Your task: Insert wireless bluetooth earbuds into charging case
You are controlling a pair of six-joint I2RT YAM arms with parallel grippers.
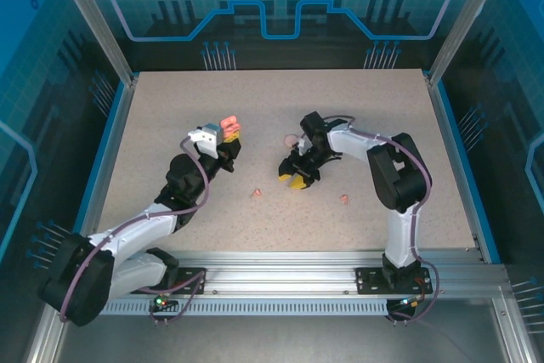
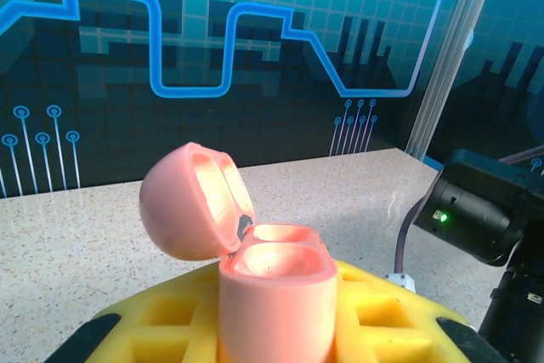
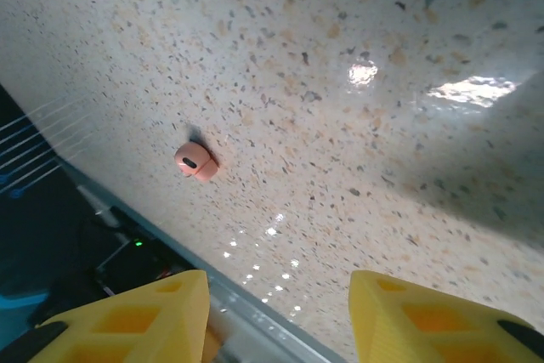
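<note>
An open pink charging case [image 2: 276,295] stands upright between the yellow fingers of my left gripper [image 2: 276,337], which is shut on it. Its lid [image 2: 189,201] is flipped back to the left and both wells look empty. From above, the case [image 1: 228,127] is held over the table's left-middle. My right gripper [image 1: 296,178] hovers low over the middle of the table, open, with nothing between its yellow fingers [image 3: 136,320]. One small pink earbud [image 3: 195,161] lies on the table beyond those fingers. Two earbuds show from above, one [image 1: 255,194] left of the right gripper, the other [image 1: 343,199] to its right.
A pale pink rounded object [image 1: 290,138] lies just left of the right arm's wrist, partly hidden by it. The aluminium rail [image 1: 297,263] runs along the table's near edge. The right arm's black body [image 2: 480,206] sits well to the right of the held case.
</note>
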